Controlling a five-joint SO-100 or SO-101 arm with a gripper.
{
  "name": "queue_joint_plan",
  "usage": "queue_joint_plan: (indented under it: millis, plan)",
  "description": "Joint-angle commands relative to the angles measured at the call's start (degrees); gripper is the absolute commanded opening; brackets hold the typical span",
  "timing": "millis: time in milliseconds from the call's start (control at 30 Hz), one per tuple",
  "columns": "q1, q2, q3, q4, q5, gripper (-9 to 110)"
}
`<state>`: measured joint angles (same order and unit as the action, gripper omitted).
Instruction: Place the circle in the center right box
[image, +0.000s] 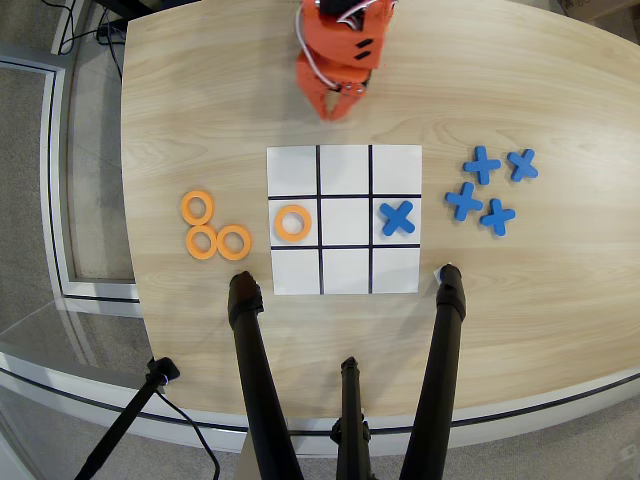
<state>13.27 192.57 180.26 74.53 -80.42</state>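
The circle (292, 222) lay flat in the center right box (293, 222), the board's middle-row cell toward the worktop's left edge. The end effector (335, 112) hovered near the far edge, apparently closed and empty.

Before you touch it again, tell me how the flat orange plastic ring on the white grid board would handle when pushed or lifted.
The flat orange plastic ring lies flat, so it should slide, not roll. It looks thin and probably light and stiff. Its low edge may make pinching awkward.
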Motion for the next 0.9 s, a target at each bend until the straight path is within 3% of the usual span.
queue_joint_plan:
  millis: [0,167,600,700,867]
  plan:
    - [14.4,-0.1,3.3,0.2,-2.1,0]
    - [36.0,0.7,3.3,0.0,-14.6,0]
    - [74.5,1.8,3.3,-0.2,-14.2,0]
    - [81.6,1.8,3.3,-0.2,-14.1,0]
    - [82.6,1.8,3.3,-0.2,-14.1,0]
